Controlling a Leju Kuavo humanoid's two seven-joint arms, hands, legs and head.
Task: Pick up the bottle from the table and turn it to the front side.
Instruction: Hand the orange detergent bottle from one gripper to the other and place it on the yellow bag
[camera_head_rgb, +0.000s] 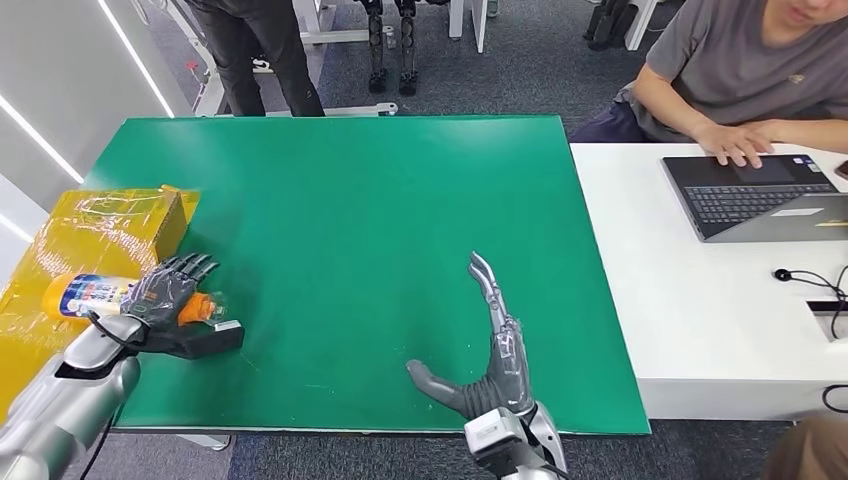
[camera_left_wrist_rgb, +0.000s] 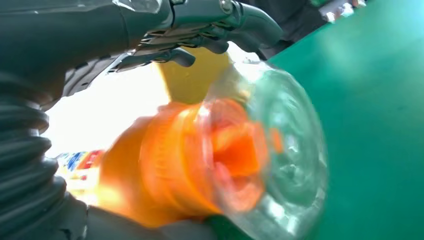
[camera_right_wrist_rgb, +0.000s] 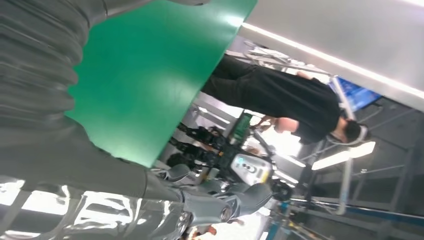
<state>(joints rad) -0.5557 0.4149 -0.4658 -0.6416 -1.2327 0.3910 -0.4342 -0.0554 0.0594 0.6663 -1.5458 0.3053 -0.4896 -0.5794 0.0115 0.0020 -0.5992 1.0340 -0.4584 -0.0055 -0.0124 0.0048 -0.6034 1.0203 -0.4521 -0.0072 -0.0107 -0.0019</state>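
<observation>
The bottle (camera_head_rgb: 95, 295) lies on its side at the left edge of the green table (camera_head_rgb: 350, 200), partly over a yellow box. It has a white and blue label, orange contents and a clear cap end (camera_left_wrist_rgb: 280, 150). My left hand (camera_head_rgb: 165, 290) is open around it near the neck, not holding it, with the fingers (camera_left_wrist_rgb: 165, 50) stretched out above it and the thumb underneath. The bottle looks blurred in the left wrist view. My right hand (camera_head_rgb: 495, 350) is open near the table's front edge, fingers stretched forward and thumb out to the left, holding nothing.
A yellow taped box (camera_head_rgb: 100, 235) sits at the table's left edge. A white table (camera_head_rgb: 700, 300) with a laptop (camera_head_rgb: 750, 195) adjoins on the right, where a person (camera_head_rgb: 760, 70) sits. Another person (camera_head_rgb: 255, 50) stands beyond the far edge.
</observation>
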